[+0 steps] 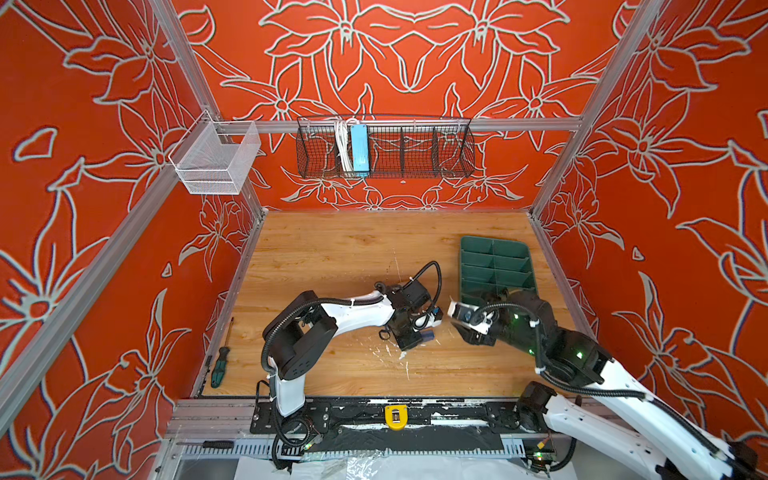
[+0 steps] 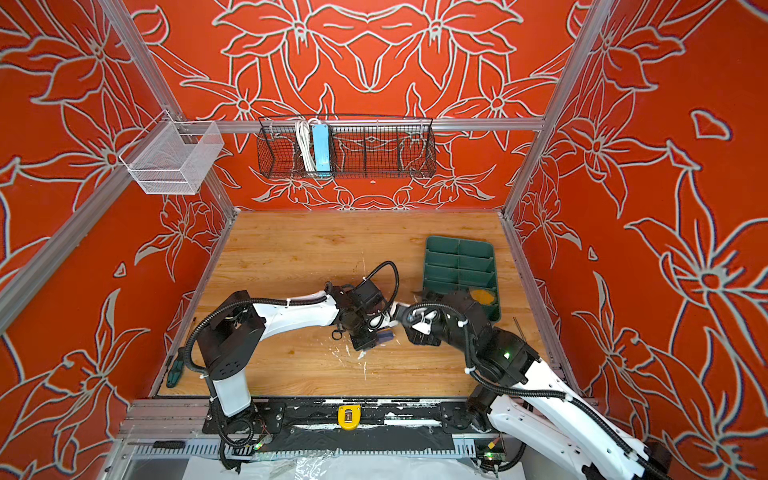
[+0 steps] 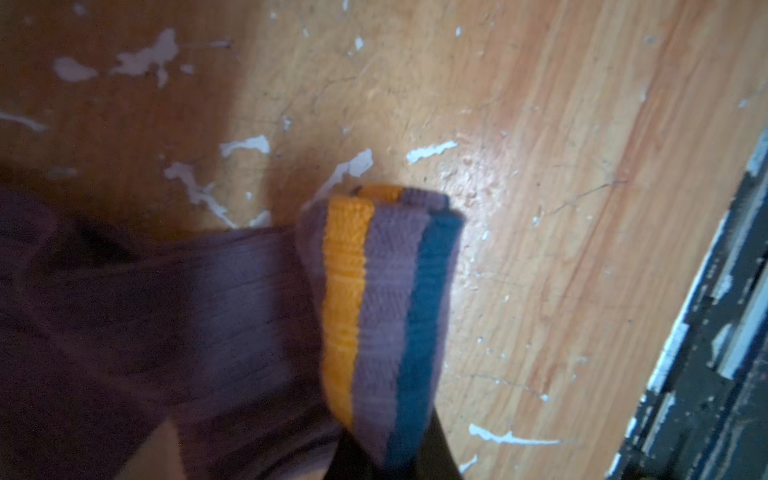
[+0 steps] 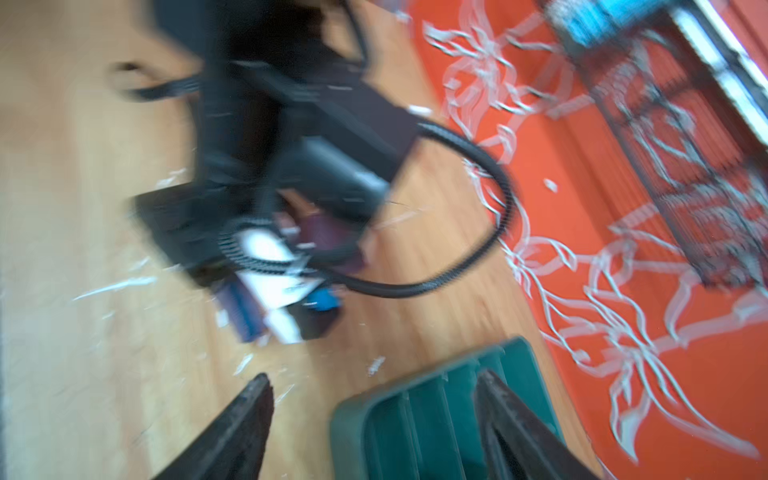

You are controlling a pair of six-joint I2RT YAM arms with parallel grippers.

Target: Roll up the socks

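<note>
Two socks noted: purple sock (image 3: 232, 316) is pinched in the closed left gripper (image 1: 422, 330) over mid-table (image 1: 332, 257); yellow sock (image 2: 482, 296) is seen in the green tray (image 2: 457, 257). Right gripper (image 4: 372, 376) is held apart, empty. Loose cuff (image 3: 386, 311) should be caught and tension kept even.

Purple ribbed fabric sock (image 3: 232, 316), orange and teal cuff bands; red wall panels (image 1: 83, 257) with pale flower outlines.

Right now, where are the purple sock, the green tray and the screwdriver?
purple sock (image 3: 232, 291): left wrist view, on its ribbed leg.
green tray (image 1: 511, 253): in a top view, on a bare compartment.
screwdriver (image 1: 219, 370): in a top view, on its green handle.
</note>
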